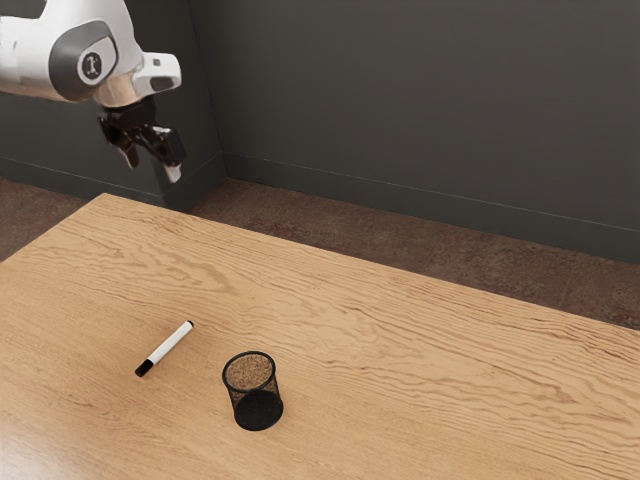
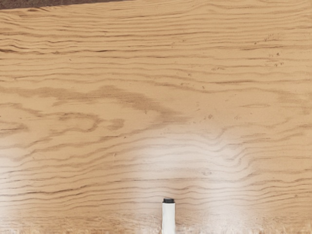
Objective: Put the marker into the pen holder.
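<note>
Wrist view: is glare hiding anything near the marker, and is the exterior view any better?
Wrist view: a pale glare patch washes out the table's grain by the marker's visible end, which still reads clearly; exterior view: faint sheen at the lower left, clear of marker and holder.

Room, interior, one: suggesting an office or study, though the exact type is staying uncertain. Walls (image 1: 430, 100), dark grey, plain, meeting at a corner; matching skirting board (image 1: 400, 200) running along their foot. Floor (image 1: 350, 228), mottled reddish brown, showing beyond the table. Table (image 1: 420, 340), light wood, bold grain, its top catching pale patches of light in the wrist view. Desk goods: black mesh pen holder (image 1: 258, 408), standing upright; white marker (image 1: 169, 345) with black ends, lying near it.
</note>
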Robot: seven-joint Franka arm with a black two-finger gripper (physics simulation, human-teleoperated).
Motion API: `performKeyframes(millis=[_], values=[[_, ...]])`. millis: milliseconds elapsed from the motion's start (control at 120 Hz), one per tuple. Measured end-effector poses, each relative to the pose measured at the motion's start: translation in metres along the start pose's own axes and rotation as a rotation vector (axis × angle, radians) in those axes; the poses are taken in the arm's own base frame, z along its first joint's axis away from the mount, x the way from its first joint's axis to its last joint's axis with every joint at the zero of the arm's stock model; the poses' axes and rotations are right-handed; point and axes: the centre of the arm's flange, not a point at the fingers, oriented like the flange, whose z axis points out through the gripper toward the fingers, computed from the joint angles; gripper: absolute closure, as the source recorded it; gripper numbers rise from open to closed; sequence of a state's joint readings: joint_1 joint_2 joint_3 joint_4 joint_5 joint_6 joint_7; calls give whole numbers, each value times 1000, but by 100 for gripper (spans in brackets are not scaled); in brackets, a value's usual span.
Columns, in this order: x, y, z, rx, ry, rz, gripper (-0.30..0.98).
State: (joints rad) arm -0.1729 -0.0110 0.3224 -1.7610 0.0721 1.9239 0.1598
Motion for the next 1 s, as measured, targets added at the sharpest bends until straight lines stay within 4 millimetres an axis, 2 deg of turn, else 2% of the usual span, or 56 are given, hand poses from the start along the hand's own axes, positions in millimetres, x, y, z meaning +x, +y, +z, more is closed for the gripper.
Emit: performKeyframes(millis=[117, 167, 192, 250, 283, 367, 425, 492, 567, 725, 825, 908, 1000], values=[[-5, 23, 2, -31, -88, 25, 2], [-10, 35, 15, -44, -136, 42, 2], [-18, 42, 36, -50, -181, 53, 2], [-48, 62, 105, -66, -295, 82, 2], [-61, 72, 136, -68, -336, 97, 2], [-77, 90, 173, -64, -376, 125, 2], [-100, 95, 203, -68, -423, 133, 2], [-125, 87, 233, -74, -444, 114, 2], [-149, 64, 256, -80, -436, 59, 2], [-173, -3, 270, -69, -365, -62, 2], [-184, -32, 277, -43, -329, -89, 2], [-183, -37, 278, -27, -288, -69, 2], [-178, -14, 281, -23, -246, 7, 2]])
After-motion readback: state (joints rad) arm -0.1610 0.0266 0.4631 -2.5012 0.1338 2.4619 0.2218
